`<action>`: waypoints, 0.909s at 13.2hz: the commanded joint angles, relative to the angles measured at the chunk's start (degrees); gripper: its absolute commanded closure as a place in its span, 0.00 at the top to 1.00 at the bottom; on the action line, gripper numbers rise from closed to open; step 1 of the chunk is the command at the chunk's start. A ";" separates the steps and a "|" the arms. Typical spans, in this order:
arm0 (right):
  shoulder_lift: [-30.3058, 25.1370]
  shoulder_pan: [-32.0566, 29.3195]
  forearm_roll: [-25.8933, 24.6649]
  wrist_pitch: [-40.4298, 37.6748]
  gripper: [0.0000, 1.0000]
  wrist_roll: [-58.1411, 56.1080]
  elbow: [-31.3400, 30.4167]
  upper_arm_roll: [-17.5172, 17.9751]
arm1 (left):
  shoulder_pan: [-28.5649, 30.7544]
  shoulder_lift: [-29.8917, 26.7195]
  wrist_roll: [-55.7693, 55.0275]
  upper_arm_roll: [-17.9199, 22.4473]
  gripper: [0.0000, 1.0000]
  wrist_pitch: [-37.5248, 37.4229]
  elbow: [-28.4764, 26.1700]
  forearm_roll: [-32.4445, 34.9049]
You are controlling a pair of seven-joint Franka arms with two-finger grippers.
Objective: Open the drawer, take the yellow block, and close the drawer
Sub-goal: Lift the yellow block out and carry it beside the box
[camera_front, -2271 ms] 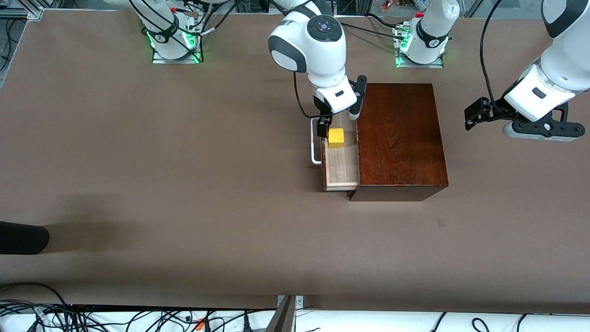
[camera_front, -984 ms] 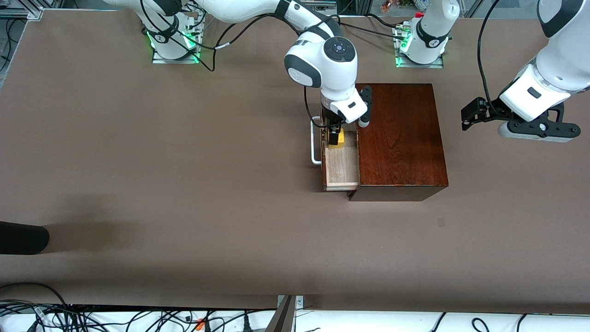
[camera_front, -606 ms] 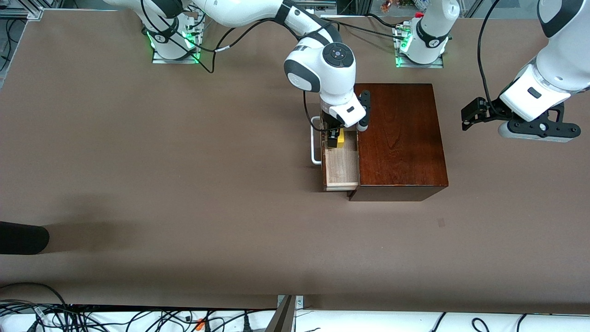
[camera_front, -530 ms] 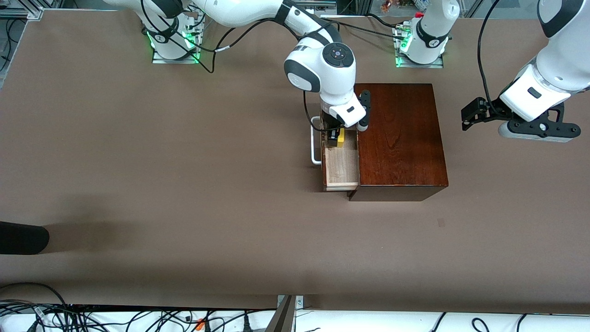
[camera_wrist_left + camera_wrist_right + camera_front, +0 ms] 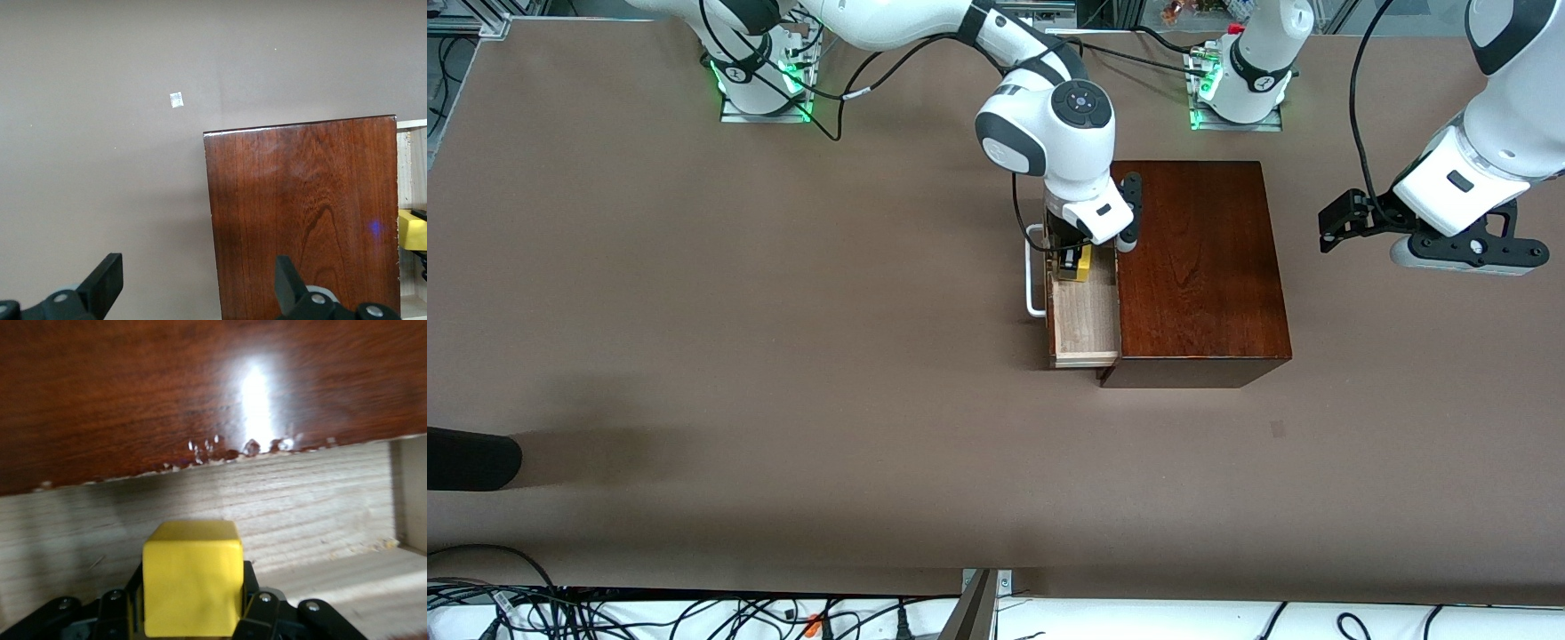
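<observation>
Right gripper (image 5: 1074,264) is down in the open drawer (image 5: 1087,324) with its jaws now clenched on the yellow block (image 5: 192,577); a second ago they were still spread around it, so the grasp has just landed. The arm has hardly shifted across the last half second, only the jaws closed. That puts the "take" step at the point of lift-off: drawer is already pulled out, block is gripped but looks to be still sitting low in the tray, not yet raised. My read is that the next move is a straight lift clear of the tray walls, then the block gets carried away from the box. Block is a plain bright yellow cube, sharp edges, unmarked faces, filling the gap between the jaws squarely in the right wrist view, with pale wood grain of the tray just ahead of it and the glossy dark box (image 5: 1197,267) edge above that. Left gripper (image 5: 1423,233) waits in the air off the box toward the left arm's end of the counter (image 5: 783,356), jaws released and holding nothing; its wrist view shows the box top with a sliver of yellow at the frame edge.
</observation>
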 commanded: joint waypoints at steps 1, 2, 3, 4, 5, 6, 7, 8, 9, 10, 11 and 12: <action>-3.07 0.23 0.60 -10.10 0.05 1.58 6.09 0.24 | 0.11 0.99 0.00 -0.40 1.00 -0.77 1.84 1.16; -5.61 -0.46 2.69 -12.74 0.05 2.11 6.37 0.15 | 0.11 0.99 -0.01 -0.49 1.00 -0.77 1.84 1.25; -8.16 -1.16 4.63 -14.94 0.05 2.29 6.37 -0.29 | 0.11 0.99 0.08 -0.49 1.00 -0.77 1.84 1.25; -10.45 -2.65 5.69 -17.14 0.05 3.33 6.28 -0.46 | 0.20 0.99 0.17 -0.41 1.00 -0.77 1.84 1.25; -12.56 -4.06 5.88 -19.16 0.05 4.74 6.28 -0.47 | 0.20 0.99 0.17 -0.49 1.00 -0.77 1.84 1.25; -14.32 -6.16 5.88 -20.66 0.05 5.45 6.28 -0.55 | 0.11 0.99 0.17 -0.49 1.00 -0.77 1.84 1.25; -16.25 -9.23 6.66 -21.89 0.05 5.63 6.19 -0.55 | 0.11 0.99 0.17 -0.49 1.00 -0.77 1.92 1.16; -17.75 -13.17 8.32 -23.82 0.06 5.63 6.11 -0.55 | 0.11 0.90 0.17 -0.49 1.00 -0.77 1.93 1.07; -19.76 -17.22 9.56 -25.06 0.06 5.46 5.76 -0.64 | 0.02 0.90 0.17 -0.58 1.00 -0.77 1.93 0.99; -22.13 -20.30 12.09 -25.25 0.06 5.72 3.58 -1.51 | 0.02 0.90 0.08 -0.58 1.00 -0.77 1.93 0.90; -24.94 -21.55 14.03 -25.25 0.06 6.15 -0.71 -3.26 | 0.02 0.90 0.17 -0.58 1.00 -0.77 2.01 0.90; -28.89 -23.48 16.66 -25.07 0.06 6.24 -6.06 -5.89 | 0.02 0.90 0.17 -0.58 1.00 -0.77 1.93 0.98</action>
